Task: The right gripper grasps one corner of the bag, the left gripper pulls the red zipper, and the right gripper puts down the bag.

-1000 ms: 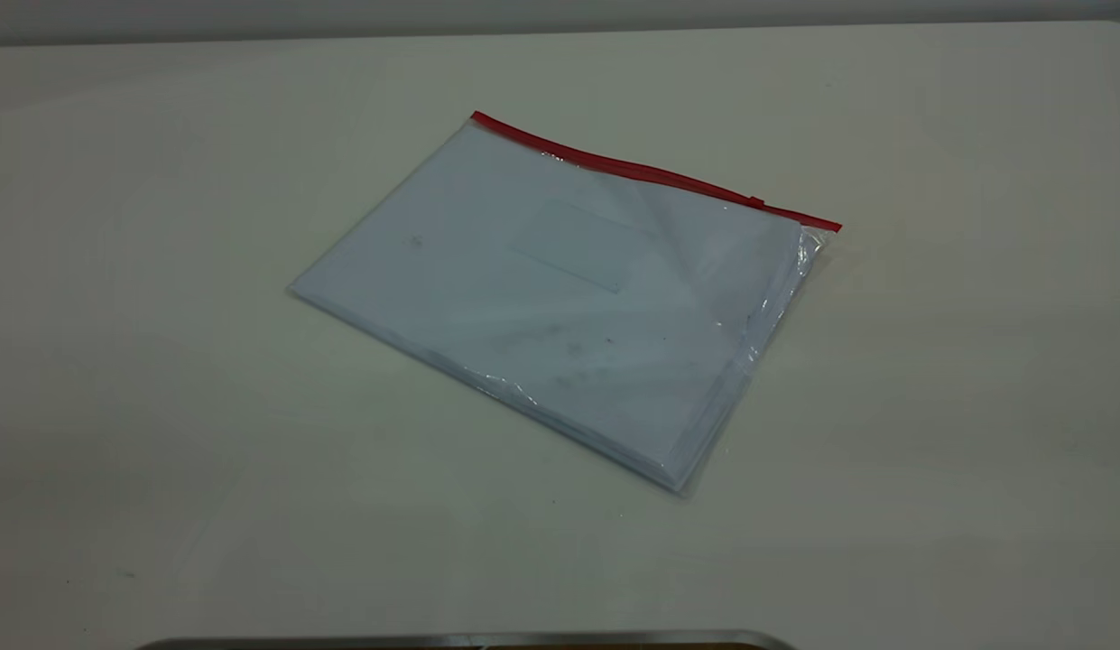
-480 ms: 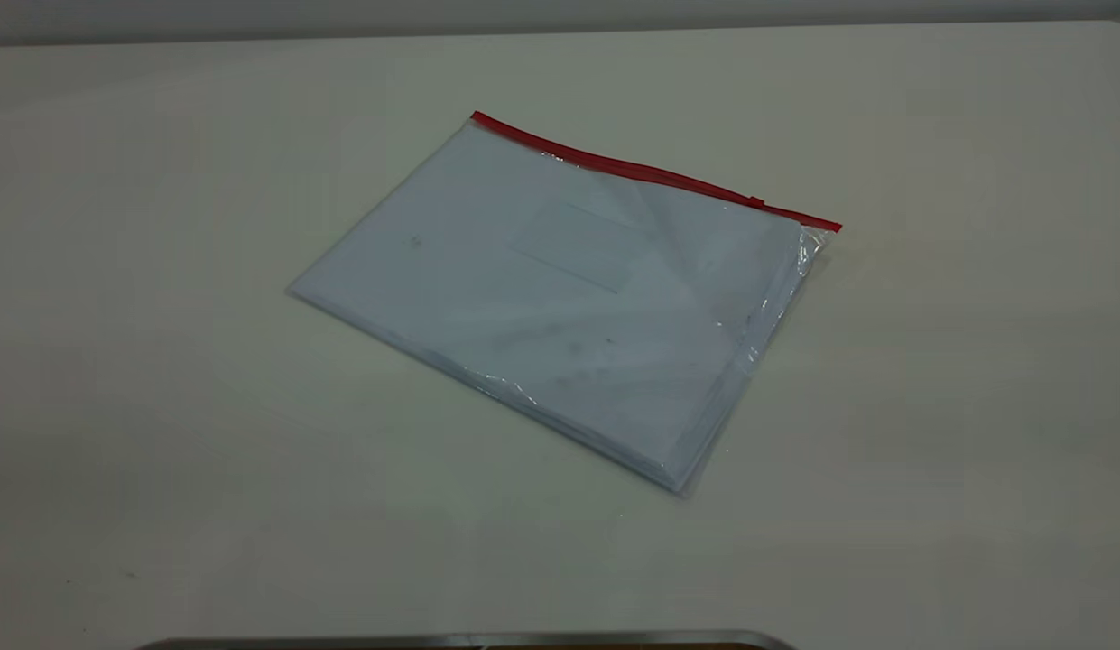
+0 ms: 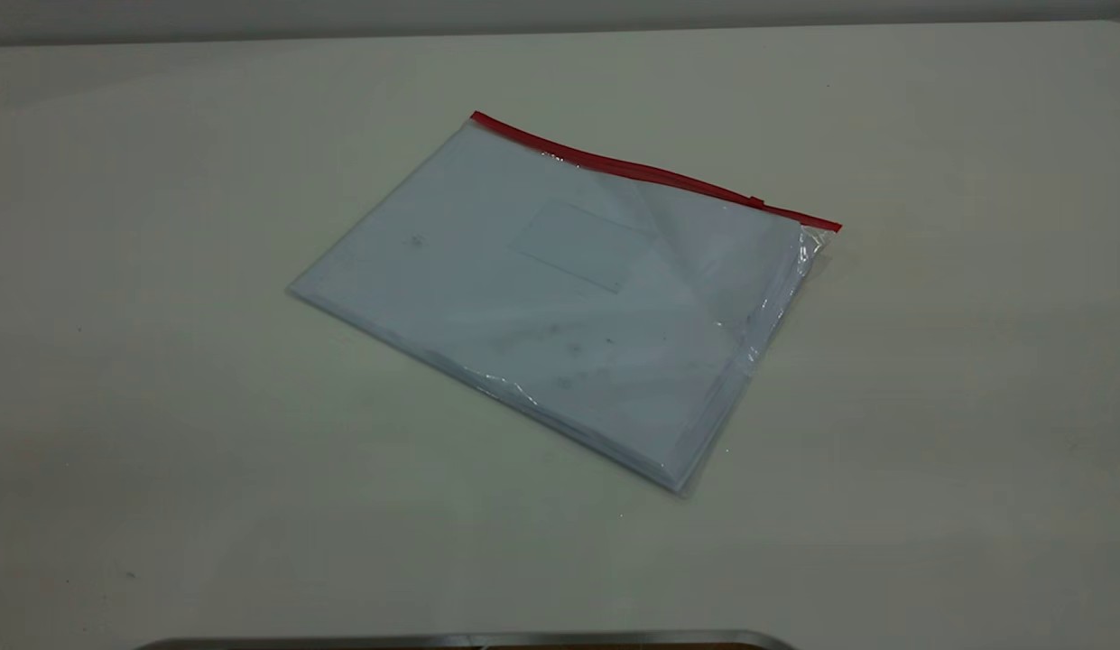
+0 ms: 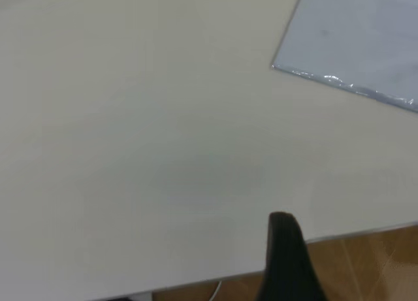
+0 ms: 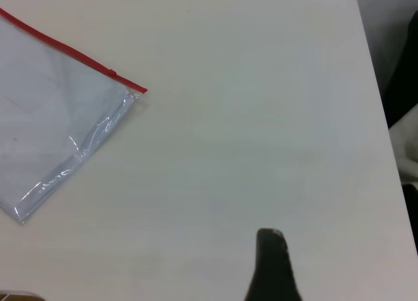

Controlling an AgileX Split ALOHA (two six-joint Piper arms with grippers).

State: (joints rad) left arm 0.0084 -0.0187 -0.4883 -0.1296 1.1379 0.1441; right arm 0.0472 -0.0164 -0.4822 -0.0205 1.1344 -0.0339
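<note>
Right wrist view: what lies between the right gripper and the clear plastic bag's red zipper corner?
Only bare cream table between the black right gripper and the clear plastic bag; nothing else shows there.

The exterior view looks steeply down on the surface (image 3: 162, 406), with the bag (image 3: 560, 298) central. Each wrist view looks down along its own tool, the left tool (image 4: 287, 262) and the right tool (image 5: 273, 268), sharing part of the bag with the exterior view.
</note>
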